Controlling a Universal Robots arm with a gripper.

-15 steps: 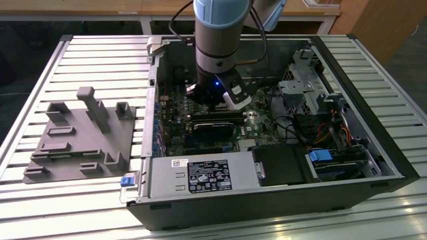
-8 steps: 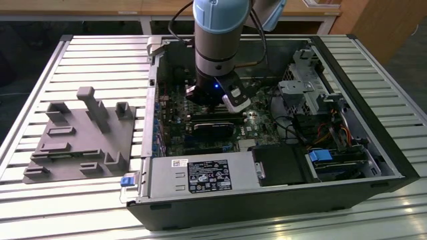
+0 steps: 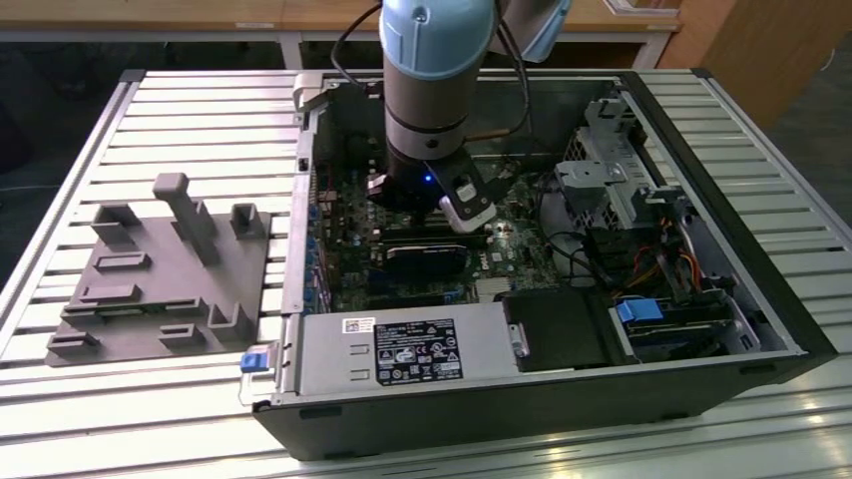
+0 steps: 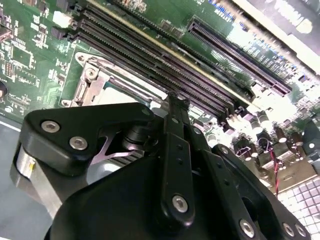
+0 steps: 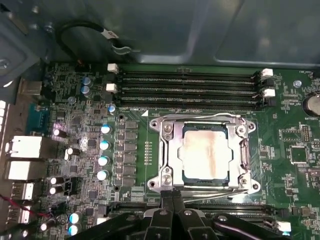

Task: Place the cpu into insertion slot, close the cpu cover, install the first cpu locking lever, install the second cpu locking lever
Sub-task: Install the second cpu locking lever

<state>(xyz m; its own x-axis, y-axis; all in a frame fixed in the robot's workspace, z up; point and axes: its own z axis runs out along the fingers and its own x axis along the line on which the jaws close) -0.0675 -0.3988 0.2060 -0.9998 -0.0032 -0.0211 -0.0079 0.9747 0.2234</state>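
**Q:** What's the setup look like?

**A:** An open PC case (image 3: 560,329) lies on its side on a slatted metal table (image 3: 134,110), with a grey plastic fixture block (image 3: 160,274) on the exterior view's left. There's wooden furniture behind.

**Q:** And the chip?

**A:** The cpu (image 5: 206,156) sits in the insertion slot (image 5: 186,176) on the green motherboard (image 5: 292,155); its dull silver top has a paler smear on it. The cpu cover (image 5: 170,155) is folded down around it, silver frame with the chip showing through the hole.

**Q:** Where's your tool?

**A:** My gripper (image 5: 172,212) hangs right at the socket's edge, fingers (image 5: 166,200) pressed together, tips at the thin lever wire (image 5: 215,196) along that side. Can't tell if they're actually touching it. The memory slots (image 5: 187,87) run along the far side of the socket.
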